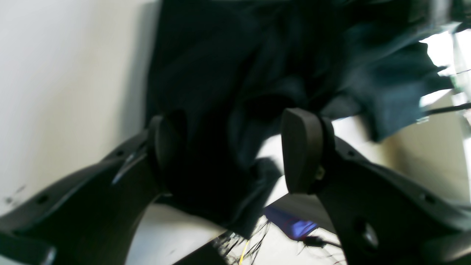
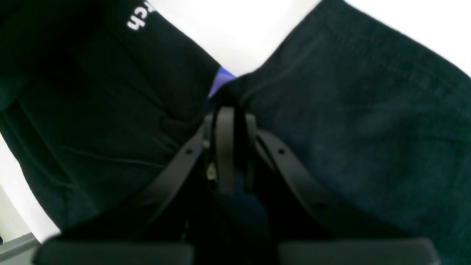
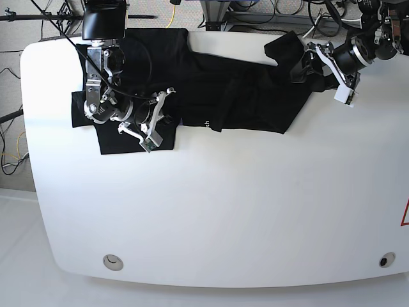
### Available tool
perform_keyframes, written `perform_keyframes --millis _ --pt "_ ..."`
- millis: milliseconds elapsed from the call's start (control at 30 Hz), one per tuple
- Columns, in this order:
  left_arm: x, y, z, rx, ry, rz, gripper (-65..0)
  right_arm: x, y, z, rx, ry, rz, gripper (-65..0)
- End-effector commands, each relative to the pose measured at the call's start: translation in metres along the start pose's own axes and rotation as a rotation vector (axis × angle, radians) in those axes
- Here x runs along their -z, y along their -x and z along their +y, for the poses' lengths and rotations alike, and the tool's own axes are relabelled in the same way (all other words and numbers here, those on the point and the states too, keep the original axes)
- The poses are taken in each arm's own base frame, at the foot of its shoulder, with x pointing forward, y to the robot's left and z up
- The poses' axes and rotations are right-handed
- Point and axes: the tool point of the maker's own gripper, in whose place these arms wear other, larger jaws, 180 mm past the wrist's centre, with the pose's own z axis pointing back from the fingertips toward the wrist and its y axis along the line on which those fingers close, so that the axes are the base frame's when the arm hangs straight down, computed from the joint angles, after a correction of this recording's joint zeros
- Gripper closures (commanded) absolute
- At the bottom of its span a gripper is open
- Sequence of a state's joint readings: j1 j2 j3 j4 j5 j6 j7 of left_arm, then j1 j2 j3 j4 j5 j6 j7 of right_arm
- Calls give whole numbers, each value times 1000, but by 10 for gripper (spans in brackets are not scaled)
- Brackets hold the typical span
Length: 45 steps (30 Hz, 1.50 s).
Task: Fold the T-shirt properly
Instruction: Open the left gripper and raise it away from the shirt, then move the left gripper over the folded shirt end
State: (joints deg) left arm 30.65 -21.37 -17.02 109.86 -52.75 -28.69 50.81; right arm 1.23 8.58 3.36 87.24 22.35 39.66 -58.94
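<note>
The black T-shirt (image 3: pixel 236 89) lies rumpled along the far side of the white table, stretching from left to right. My right gripper (image 3: pixel 165 121) sits over its left part. In the right wrist view this gripper (image 2: pixel 230 110) is shut on a gathered pinch of the T-shirt (image 2: pixel 349 121), with white lettering (image 2: pixel 138 20) and a sliver of purple patch (image 2: pixel 220 79) beyond. My left gripper (image 3: pixel 305 64) is at the shirt's far right end. Its jaws (image 1: pixel 235 147) stand wide apart, and dark T-shirt cloth (image 1: pixel 206 66) hangs loosely between the fingers.
The white table (image 3: pixel 223 211) stretches toward the front edge, which has two small round holes (image 3: pixel 113 261). Cables and stands (image 3: pixel 255 9) crowd the floor beyond the far edge. A red mark (image 3: pixel 404 214) shows at the right edge.
</note>
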Motion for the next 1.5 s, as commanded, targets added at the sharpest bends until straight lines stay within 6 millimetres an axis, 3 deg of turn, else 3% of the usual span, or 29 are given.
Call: perform_keyframes --millis 0,167,400,667,1267,1367,1433,1467 --pt "2 -2 -6 24 5 -15 -380 -4 -6 -4 -20 11 -6 -39" --pt "16 10 -12 58 -14 32 -396 -4 -6 -4 -20 11 -6 -39" --pt "37 13 -22 129 -26 68 -449 -4 -6 -4 -20 11 -6 -39" --pt "51 25 -29 169 -55 111 -454 -4 -6 -5 -20 12 -5 -39" --pt "53 30 -24 225 -97 147 -446 -4 -3 -5 -19 13 0 -39" --pt "54 29 -24 226 -95 145 -378 -4 -3 -5 -19 13 0 -39" --pt "54 29 -23 226 -96 145 -284 -4 -3 -6 -19 14 1 -39" --pt "54 30 -23 224 -96 148 -201 -4 -3 -6 -19 14 1 -39"
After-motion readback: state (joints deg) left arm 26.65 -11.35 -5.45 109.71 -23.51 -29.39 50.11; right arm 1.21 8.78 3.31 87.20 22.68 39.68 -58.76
